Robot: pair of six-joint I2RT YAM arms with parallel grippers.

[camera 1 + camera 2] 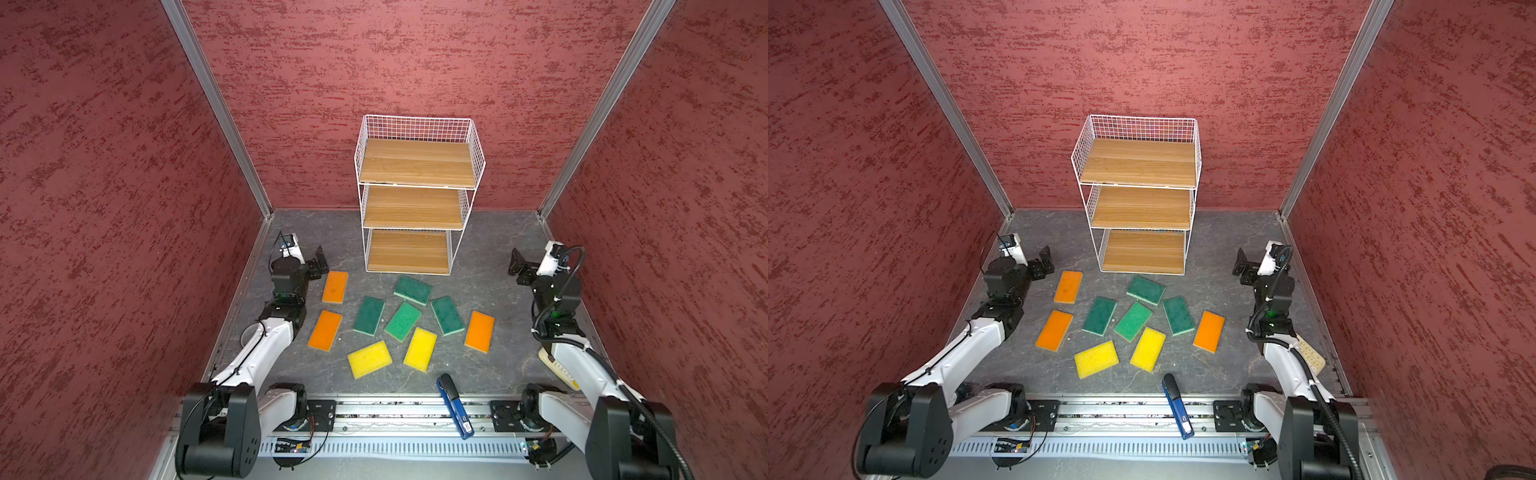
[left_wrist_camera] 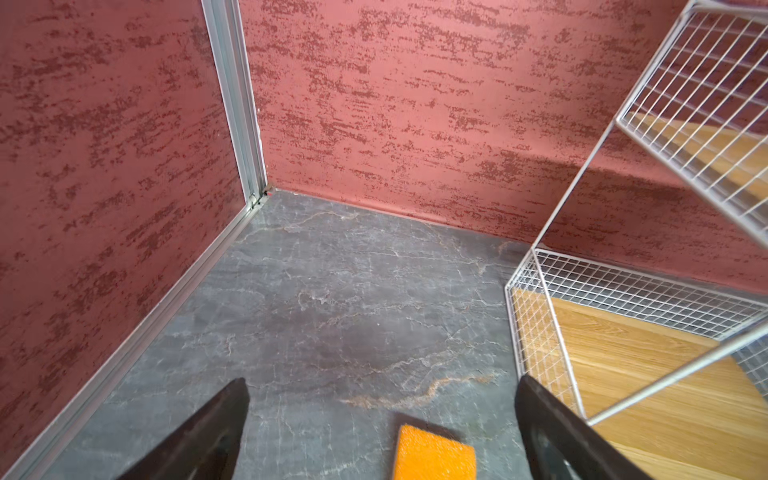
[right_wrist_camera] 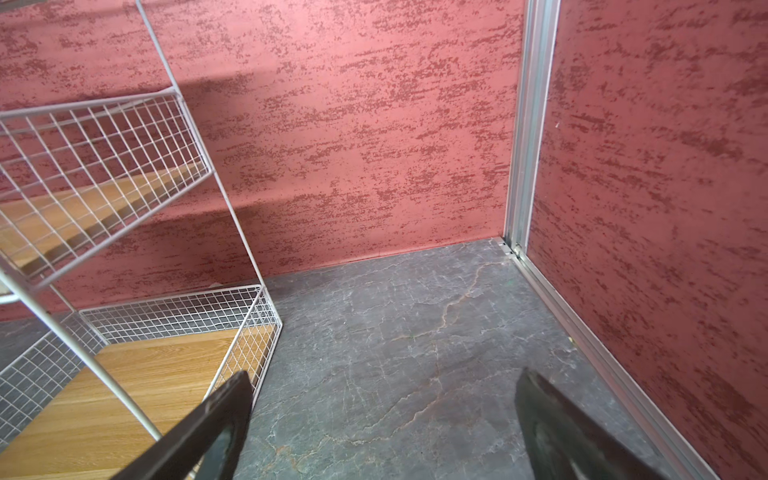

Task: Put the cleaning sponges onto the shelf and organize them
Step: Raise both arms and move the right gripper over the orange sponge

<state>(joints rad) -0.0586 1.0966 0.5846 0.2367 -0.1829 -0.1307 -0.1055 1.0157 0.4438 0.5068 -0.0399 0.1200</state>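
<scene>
The shelf [image 1: 415,162] [image 1: 1138,166] stands at the back middle, and all three wooden boards are bare. In front of it the cleaning sponges lie flat and scattered on the grey floor. Three are orange [image 1: 335,286] [image 1: 325,330] [image 1: 479,331], several are dark green [image 1: 412,290] [image 1: 369,315], and two are yellow [image 1: 369,358] [image 1: 420,348]. My left gripper [image 1: 320,259] [image 2: 382,415] is open and empty, just behind the far orange sponge [image 2: 434,455]. To the right of the shelf [image 3: 158,374], my right gripper [image 1: 517,264] [image 3: 382,415] is open and empty over bare floor.
Red textured walls close in the left, back and right sides. A blue and black stapler-like tool [image 1: 454,405] lies across the front metal rail. A cream object [image 1: 557,368] sits under the right arm near the right wall.
</scene>
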